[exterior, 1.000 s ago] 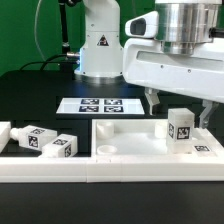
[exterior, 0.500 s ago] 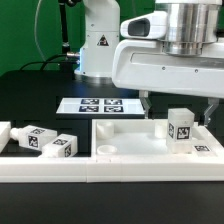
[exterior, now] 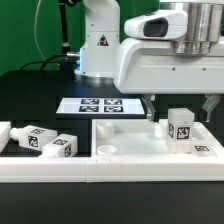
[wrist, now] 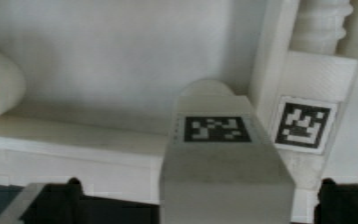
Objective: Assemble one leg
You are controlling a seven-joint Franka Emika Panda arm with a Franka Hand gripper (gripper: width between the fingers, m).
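Observation:
A white leg (exterior: pixel 180 128) with tag markers stands upright inside the white tabletop (exterior: pixel 125 140), near the exterior view's right. My gripper (exterior: pixel 181 106) is open just above it, with one finger on each side of the leg and a gap to both. In the wrist view the leg (wrist: pixel 226 150) fills the middle, and the dark fingertips (wrist: pixel 59 203) show at both lower corners, apart from it. My gripper (wrist: pixel 202 205) holds nothing.
Two more legs (exterior: pixel 40 140) (exterior: pixel 61 148) lie at the exterior view's left, outside the tabletop. Another tagged leg (wrist: pixel 300 120) with a threaded end lies beside the upright one. The marker board (exterior: pixel 100 105) lies behind. The robot base (exterior: pixel 98 40) stands at the back.
My gripper has turned a lot over the upright leg and its fingers stand as wide apart as before. The leg has not moved.

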